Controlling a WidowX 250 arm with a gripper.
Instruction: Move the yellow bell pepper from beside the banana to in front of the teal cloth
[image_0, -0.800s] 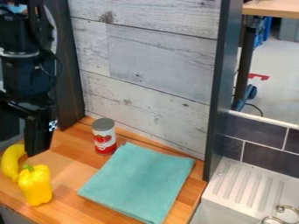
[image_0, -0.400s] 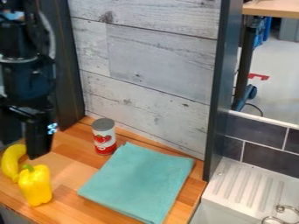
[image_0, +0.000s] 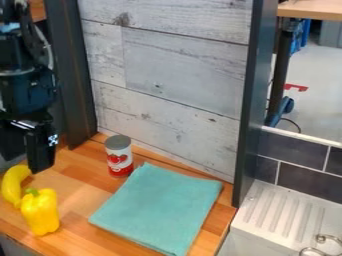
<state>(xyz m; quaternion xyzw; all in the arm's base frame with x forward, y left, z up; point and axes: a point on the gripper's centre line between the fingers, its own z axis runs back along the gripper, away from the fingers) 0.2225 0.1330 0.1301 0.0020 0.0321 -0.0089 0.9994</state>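
Note:
The black gripper (image_0: 25, 161) hangs at the left edge, open, with nothing visible between its fingers. It is above and just behind a yellow banana (image_0: 12, 186), whose upper end comes close to the right fingertip in the view. Beside the banana, on its right, a yellow bell pepper (image_0: 40, 212) with a green stem stands on the wooden counter (image_0: 77, 200). A red and white can (image_0: 119, 156) with a grey top is upright near the back wall. To its right a folded teal cloth (image_0: 160, 205) lies flat.
A whitewashed plank wall (image_0: 180, 75) rises behind the counter, between a dark post (image_0: 70, 75) on the left and another dark post (image_0: 255, 100) on the right. Beyond the right post is a white ribbed sink drainer (image_0: 280, 215) with a metal fitting (image_0: 324, 245).
The arm and gripper first dipped slightly, then shifted a little left and up. The banana, pepper, can and cloth have not moved.

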